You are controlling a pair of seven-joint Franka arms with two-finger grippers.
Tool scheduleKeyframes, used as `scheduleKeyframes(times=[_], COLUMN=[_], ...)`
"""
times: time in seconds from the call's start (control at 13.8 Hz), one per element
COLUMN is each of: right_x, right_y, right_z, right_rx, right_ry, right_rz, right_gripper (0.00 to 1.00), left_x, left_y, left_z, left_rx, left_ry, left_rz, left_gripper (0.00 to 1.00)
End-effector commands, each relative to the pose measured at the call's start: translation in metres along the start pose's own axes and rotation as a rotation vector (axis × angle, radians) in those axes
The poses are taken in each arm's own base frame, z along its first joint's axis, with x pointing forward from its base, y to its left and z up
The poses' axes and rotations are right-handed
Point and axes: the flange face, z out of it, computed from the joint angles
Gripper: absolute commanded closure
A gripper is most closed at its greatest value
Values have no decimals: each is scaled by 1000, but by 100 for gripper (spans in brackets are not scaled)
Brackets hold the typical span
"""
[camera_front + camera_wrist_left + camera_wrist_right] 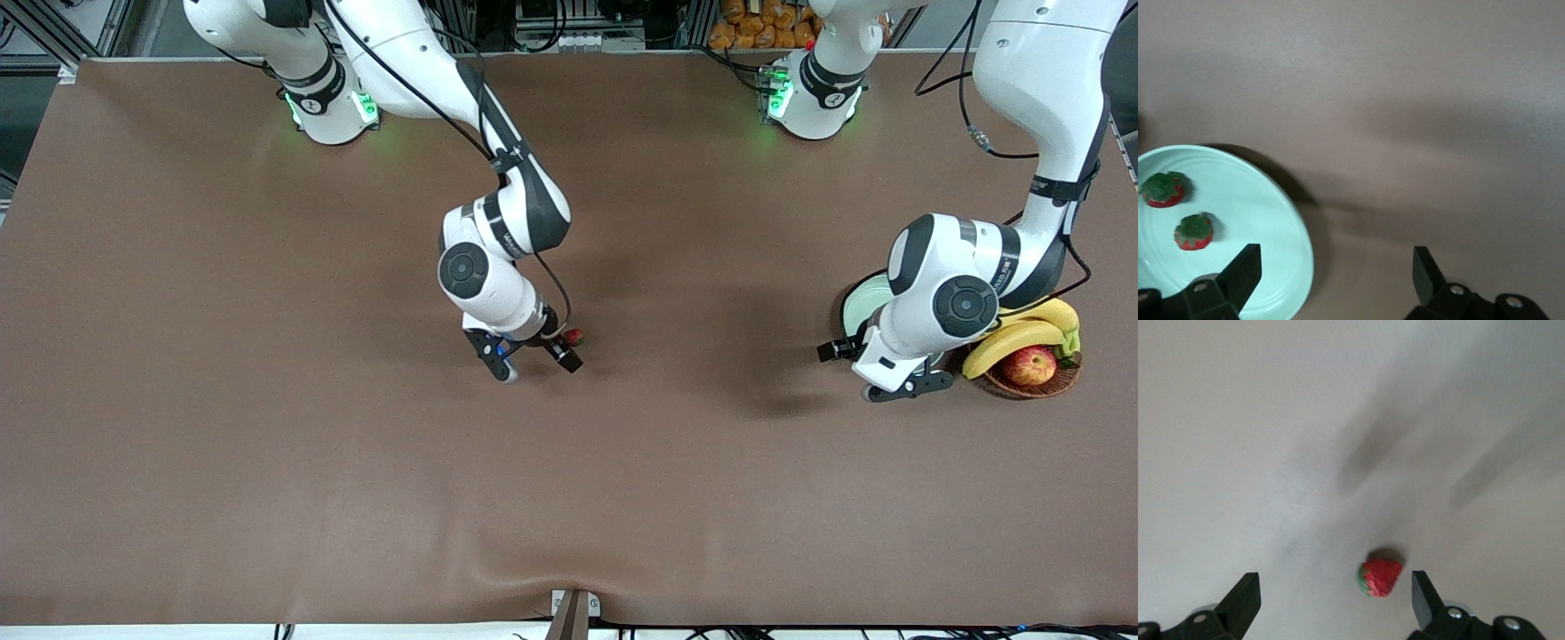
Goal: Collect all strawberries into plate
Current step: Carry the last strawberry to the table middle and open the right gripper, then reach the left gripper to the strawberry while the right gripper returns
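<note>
- Looking down from the front view, my right gripper (532, 363) hangs low over the middle of the brown table (267, 400), its fingers spread apart with nothing between them. One strawberry (574, 337) lies on the table just beside one fingertip, toward the left arm's end.
- Still in the front view, my left gripper (876, 372) sits over the rim of the pale green plate (859, 307), which my own wrist mostly covers. Just beside the plate, toward the left arm's end of the table, a wicker basket (1062, 378) holds bananas (1022, 333) and an apple (1029, 365).
- In the left wrist view, my left fingers (1245, 270) stand wide open and hold nothing. One finger is over the plate (1271, 200), the other over bare table. Two strawberries (1165, 189) lie in the plate, leafy tops up, close to each other but not touching.
- In the right wrist view, my right fingers (1423, 593) are released and wide apart. The single strawberry (1380, 577) lies on its side on the table between them, closer to one finger than the other; I cannot tell whether it touches that finger.
</note>
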Motion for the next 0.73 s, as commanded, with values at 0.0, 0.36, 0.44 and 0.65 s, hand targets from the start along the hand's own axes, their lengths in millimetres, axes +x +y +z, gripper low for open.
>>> scheduleKeyframes(times=[0.0, 0.36, 0.44, 0.65], right_x=[25, 122, 148, 224], right_y=[-21, -18, -14, 8], right_z=[-47, -82, -92, -127], right_rx=[34, 66, 69, 19], right_ry=[47, 113, 126, 191], right_rz=[-53, -295, -331, -496], right_gripper=[0, 0, 0, 0], left_x=[6, -10, -16, -40], left_y=[15, 95, 120, 186], left_z=[-6, -23, -29, -29], left_rx=[-19, -34, -41, -76], left_ry=[17, 56, 69, 58], left_rz=[-36, -26, -11, -19], left_gripper=[0, 0, 0, 0])
